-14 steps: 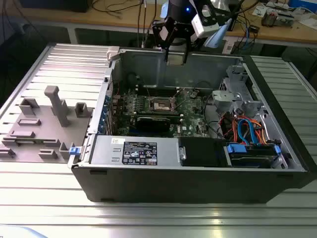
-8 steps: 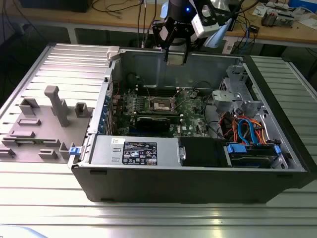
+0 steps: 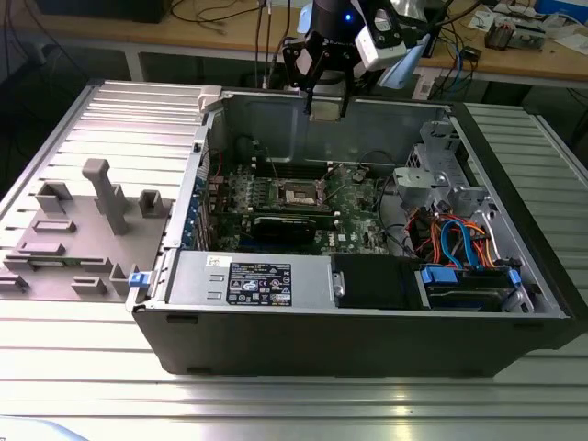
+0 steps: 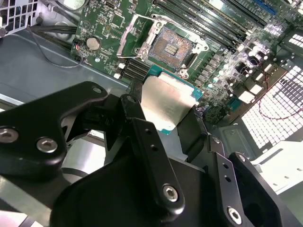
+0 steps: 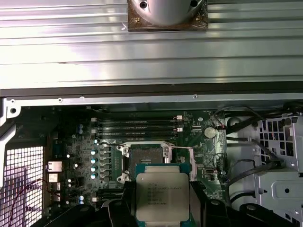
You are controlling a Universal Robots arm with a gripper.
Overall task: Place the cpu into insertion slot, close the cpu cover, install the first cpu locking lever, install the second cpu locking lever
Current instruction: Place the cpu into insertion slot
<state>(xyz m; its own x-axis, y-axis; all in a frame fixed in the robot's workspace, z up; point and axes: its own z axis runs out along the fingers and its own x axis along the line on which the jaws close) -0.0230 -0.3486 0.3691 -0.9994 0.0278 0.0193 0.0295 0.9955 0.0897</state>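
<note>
The open computer case (image 3: 367,331) holds a green motherboard (image 3: 354,197). Its insertion slot (image 3: 299,194) lies uncovered below the gripper (image 3: 327,99), and a drive cage (image 3: 441,179) and cables (image 3: 450,243) sit further to the exterior view's right. The gripper is clenched on the cpu (image 5: 162,196) by two opposite edges, above the slot; the square chip's printed metal top faces the first wrist camera, with its edges parallel to the slot's.

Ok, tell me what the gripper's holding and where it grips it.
The gripper holds the cpu, fingers on two opposite side edges, metal top bare; it is not yet in the slot.
</note>
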